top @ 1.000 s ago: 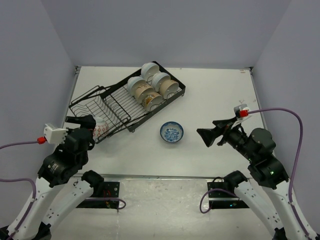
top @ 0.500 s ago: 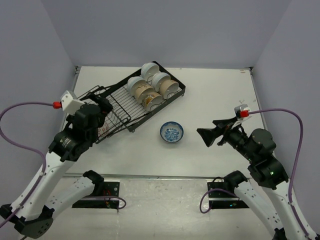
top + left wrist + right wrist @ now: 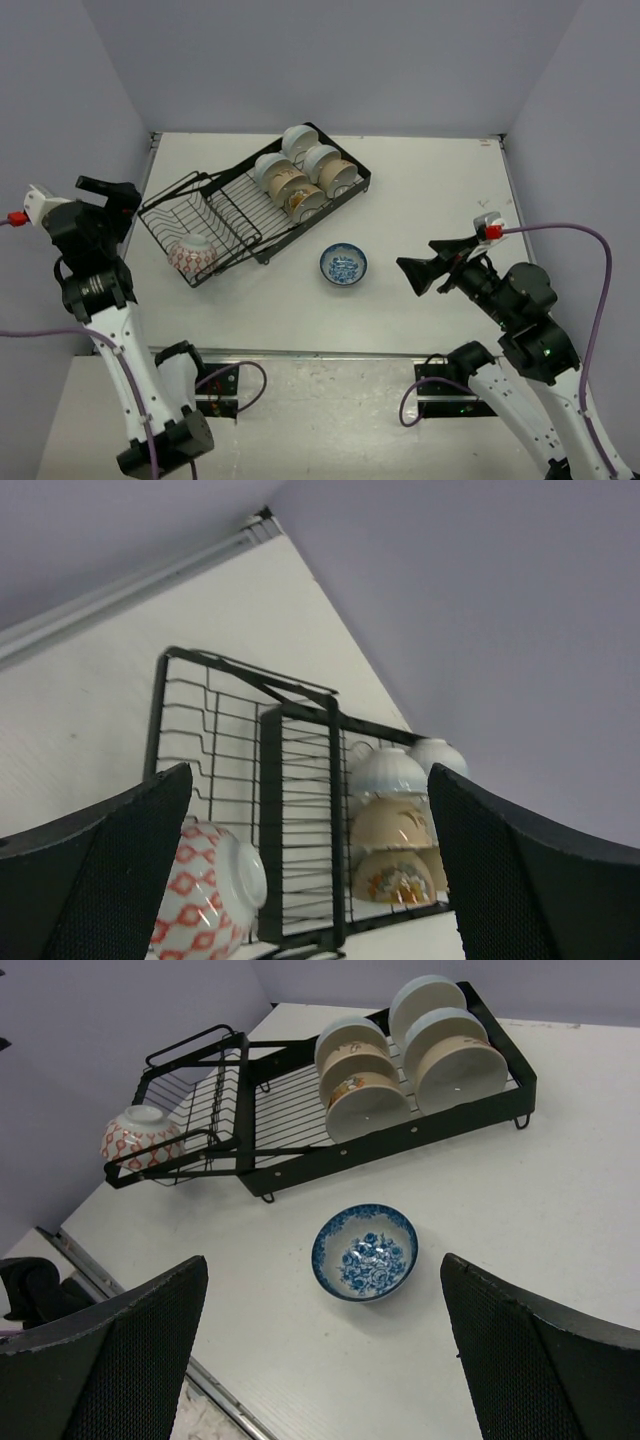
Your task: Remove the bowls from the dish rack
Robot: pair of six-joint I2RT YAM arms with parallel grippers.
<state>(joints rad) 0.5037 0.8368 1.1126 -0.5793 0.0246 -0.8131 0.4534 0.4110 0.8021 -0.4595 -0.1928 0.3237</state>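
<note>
White table [image 3: 440, 190] w/ plain lavender walls [image 3: 330, 60] on 3 sides

Red-patterned bowl [image 3: 215, 880] partly behind left end effector finger [image 3: 100, 880], dish rack [image 3: 270, 780] corners hidden

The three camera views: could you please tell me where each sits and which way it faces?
Top external: above and behind the arms, looking down on the table, dish rack and blue bowl; both arms show, left gripper and right gripper open.
Left wrist: on the left arm, facing the rack's end with the red-patterned bowl; its fingers fill the bottom corners.
Right wrist: on the right arm, facing the blue bowl and rack; fingers likewise.
Shared: both wrist views show the red-patterned bowl.
</note>
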